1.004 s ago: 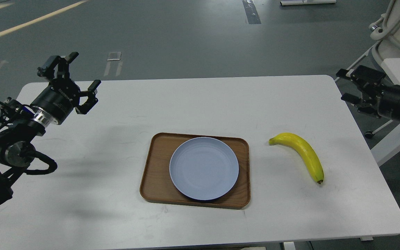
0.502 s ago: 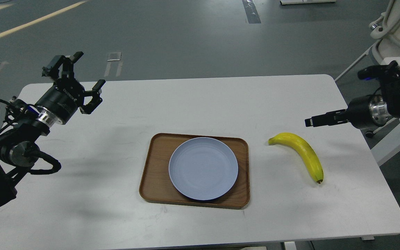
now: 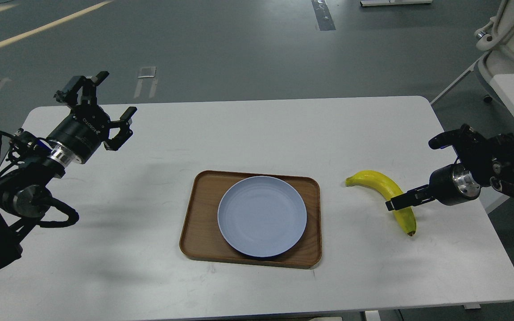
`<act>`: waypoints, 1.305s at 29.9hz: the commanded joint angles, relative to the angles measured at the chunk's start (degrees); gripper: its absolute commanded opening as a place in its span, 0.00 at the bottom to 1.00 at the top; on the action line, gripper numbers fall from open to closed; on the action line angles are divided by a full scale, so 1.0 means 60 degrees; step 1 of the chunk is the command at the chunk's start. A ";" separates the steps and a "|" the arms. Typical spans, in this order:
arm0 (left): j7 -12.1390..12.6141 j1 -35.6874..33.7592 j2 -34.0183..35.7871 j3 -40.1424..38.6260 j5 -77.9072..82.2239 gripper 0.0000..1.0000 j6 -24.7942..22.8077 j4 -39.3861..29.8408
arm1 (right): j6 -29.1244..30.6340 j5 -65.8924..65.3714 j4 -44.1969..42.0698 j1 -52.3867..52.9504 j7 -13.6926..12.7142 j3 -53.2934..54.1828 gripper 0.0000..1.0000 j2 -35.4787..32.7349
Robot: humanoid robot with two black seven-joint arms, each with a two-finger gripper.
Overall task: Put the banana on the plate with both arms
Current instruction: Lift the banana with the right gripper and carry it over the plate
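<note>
A white bench [image 3: 257, 133] with rounded corners carried the whole scene, standing on a grey floor. Near its front centre lay a brown wood-grain tray [image 3: 199, 223], rectangular with a raised rim, and on the tray sat the plate [image 3: 262, 216], round, shallow and pale blue-grey, its matte surface bare. The plate filled most of the tray's width.

The left arm [image 3: 25, 187] reached over the bench's far left corner, its gripper [image 3: 101, 107] raised above the surface with black fingers spread wide and nothing between them, well apart from the tray.

To the right of the tray, directly on the bench, lay the banana [image 3: 386, 189]: a single bright yellow fruit, smooth-skinned and curved, its stem end pointing toward the tray and its small dark tip toward the front edge.

The right arm [image 3: 498, 167] came in from the right, and its gripper [image 3: 399, 202] crossed in front of the banana's lower half. Seen edge-on as one dark bar, it did not show whether it was released or clenched, nor whether it touched the fruit.
</note>
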 commanded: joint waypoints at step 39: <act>-0.0001 -0.0039 0.0115 -0.0058 -0.0044 0.98 0.0000 -0.0085 | 0.0001 0.1362 0.0036 0.3009 -0.0001 -0.1160 0.00 0.4321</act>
